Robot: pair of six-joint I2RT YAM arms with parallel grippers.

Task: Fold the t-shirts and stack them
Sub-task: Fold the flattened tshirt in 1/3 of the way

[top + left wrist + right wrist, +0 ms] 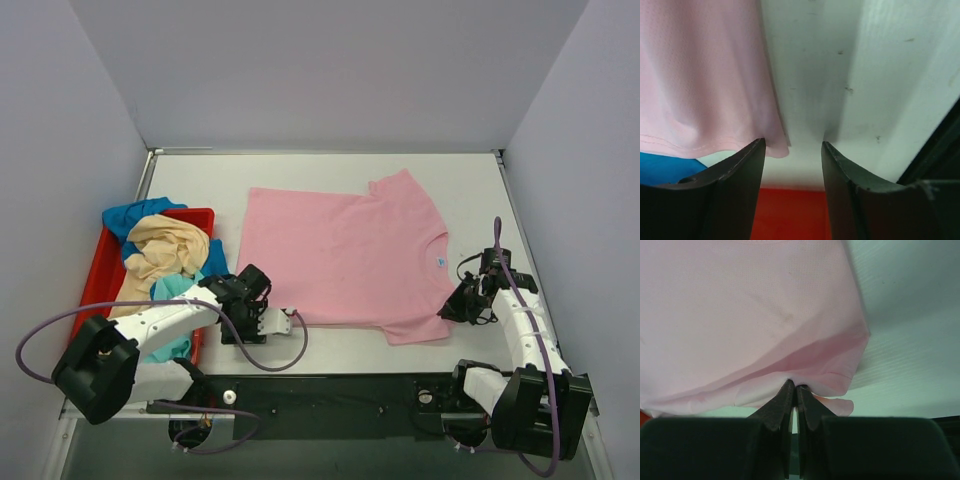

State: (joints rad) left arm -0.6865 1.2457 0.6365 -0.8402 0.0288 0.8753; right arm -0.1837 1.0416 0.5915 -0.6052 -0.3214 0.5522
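A light pink t-shirt (340, 250) lies spread flat on the white table, collar to the right. My left gripper (258, 292) is open and empty at the shirt's near left corner. In the left wrist view the left gripper (793, 143) has the pink shirt's hem corner (776, 148) between its open jaws, near the left finger. My right gripper (452, 306) is at the shirt's near right sleeve. In the right wrist view the right gripper (794, 386) is shut on a bunched fold of the pink t-shirt (750, 315). Cream-yellow (165, 248), blue (135, 213) and teal (172, 290) t-shirts lie piled in the tray.
A red plastic tray (103, 268) stands at the left edge of the table, and it also shows in the left wrist view (790, 215). Grey walls close in the table on three sides. The black base rail (330, 395) runs along the near edge.
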